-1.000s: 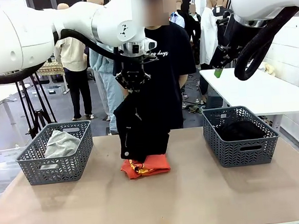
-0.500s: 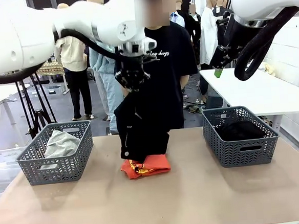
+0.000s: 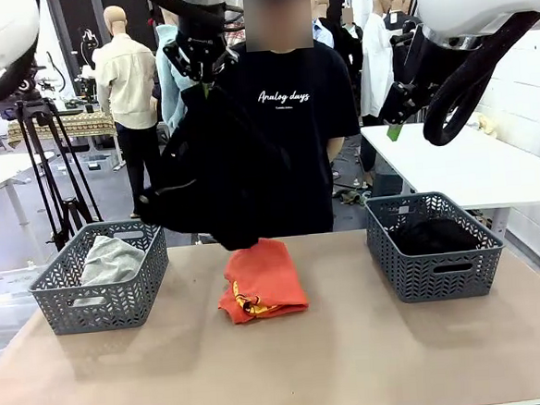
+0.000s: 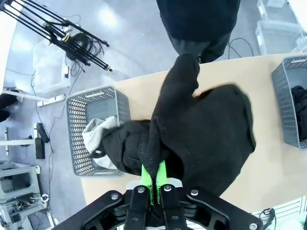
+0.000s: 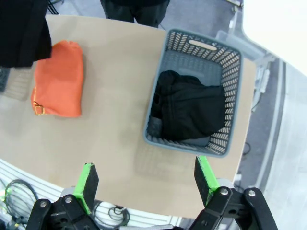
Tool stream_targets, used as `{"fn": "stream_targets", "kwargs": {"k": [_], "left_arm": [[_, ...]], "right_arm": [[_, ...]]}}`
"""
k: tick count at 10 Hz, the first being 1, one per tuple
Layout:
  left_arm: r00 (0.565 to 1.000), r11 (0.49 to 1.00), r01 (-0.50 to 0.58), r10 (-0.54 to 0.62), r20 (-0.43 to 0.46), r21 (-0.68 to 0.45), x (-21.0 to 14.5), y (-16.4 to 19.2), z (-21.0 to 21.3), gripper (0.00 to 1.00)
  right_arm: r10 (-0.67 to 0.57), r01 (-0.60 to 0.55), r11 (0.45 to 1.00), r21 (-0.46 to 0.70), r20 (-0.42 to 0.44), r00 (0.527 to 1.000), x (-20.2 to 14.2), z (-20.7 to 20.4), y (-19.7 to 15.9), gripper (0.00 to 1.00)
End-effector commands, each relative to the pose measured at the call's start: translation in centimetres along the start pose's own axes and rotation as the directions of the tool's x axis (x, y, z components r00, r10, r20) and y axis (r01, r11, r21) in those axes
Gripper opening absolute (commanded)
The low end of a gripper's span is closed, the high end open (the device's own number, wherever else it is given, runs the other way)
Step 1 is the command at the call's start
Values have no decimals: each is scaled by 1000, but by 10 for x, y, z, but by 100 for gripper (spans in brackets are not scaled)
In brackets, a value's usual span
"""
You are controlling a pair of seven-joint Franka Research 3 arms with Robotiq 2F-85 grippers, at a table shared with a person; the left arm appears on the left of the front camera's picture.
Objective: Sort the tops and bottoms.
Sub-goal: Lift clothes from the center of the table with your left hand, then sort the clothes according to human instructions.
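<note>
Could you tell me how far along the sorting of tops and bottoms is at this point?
Done: the grey top lies in the left basket, one black bottom in the right basket. In hand: the left gripper is shut on the second black bottom, hanging above the table. Left: binning it, then the orange-red top on the table. The right gripper is open, empty.

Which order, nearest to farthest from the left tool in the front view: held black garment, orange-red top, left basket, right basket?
1. Black garment: clamped in the left tool, hanging below it.
2. Orange-red top, table middle, and left basket, left end: too close to call.
3. Right basket: right end, farthest.
</note>
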State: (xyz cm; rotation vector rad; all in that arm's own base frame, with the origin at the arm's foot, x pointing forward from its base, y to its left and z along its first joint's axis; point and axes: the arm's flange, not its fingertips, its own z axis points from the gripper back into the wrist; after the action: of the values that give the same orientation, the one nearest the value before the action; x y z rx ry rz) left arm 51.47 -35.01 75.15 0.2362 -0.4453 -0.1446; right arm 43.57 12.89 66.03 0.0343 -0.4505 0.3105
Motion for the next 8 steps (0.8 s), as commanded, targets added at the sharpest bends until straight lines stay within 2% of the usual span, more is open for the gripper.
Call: {"fn": "stream_targets", "kwargs": {"k": [1, 8], "left_arm": [[1000, 1000, -9, 9, -3, 1, -2, 8, 3, 0], [1000, 1000, -9, 9, -3, 1, -2, 8, 3, 0]], "right_arm": [[-4, 4, 1000, 0, -8, 1000, -2, 0, 0, 100], [-4, 4, 1000, 0, -8, 1000, -2, 0, 0, 100]]}}
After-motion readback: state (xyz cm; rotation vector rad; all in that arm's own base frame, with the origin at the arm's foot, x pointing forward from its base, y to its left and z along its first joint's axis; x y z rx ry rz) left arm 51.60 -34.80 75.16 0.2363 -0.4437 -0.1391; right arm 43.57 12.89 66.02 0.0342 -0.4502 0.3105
